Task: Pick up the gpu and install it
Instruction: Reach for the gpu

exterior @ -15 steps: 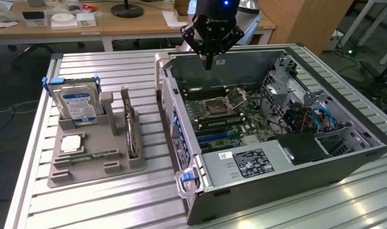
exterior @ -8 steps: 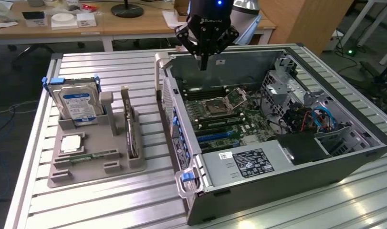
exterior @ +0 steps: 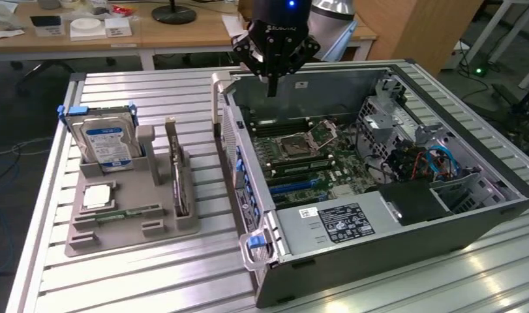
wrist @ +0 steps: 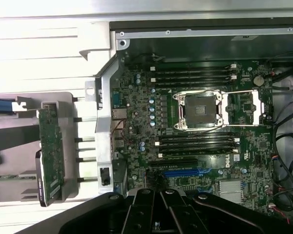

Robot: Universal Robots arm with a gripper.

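Fingers (exterior: 271, 85) pinched tight together, and there's nothing between them, they're carrying nothing at all. They hang point-down over the open dark grey computer tower case (exterior: 404, 241), which lies on its side on the worktop.

Straight beneath the fingers, that's the green motherboard (exterior: 308, 160), and the wrist view looks right down onto it. There's the square silver processor socket (wrist: 201, 109) with its frame, rows of black memory slots on either side of it, and a bright blue expansion slot (wrist: 183, 172) close by the black finger linkage.

Now out past the case wall, towards the exterior view's left. Well apart from the fingers sits a grey plastic holder tray (exterior: 134, 238) on the slatted aluminium worktop (exterior: 160, 280). And there's the gpu (exterior: 178, 182), a thin flat rectangular card standing on edge in that tray, untouched; the wrist view catches it too (wrist: 51, 146), green-faced with a silvery bracket at one end.

Farther out, a silver blue-labelled hard drive (exterior: 105, 145) stands upright in the same tray, and a narrow green memory stick (exterior: 129, 212) lies flat in it.
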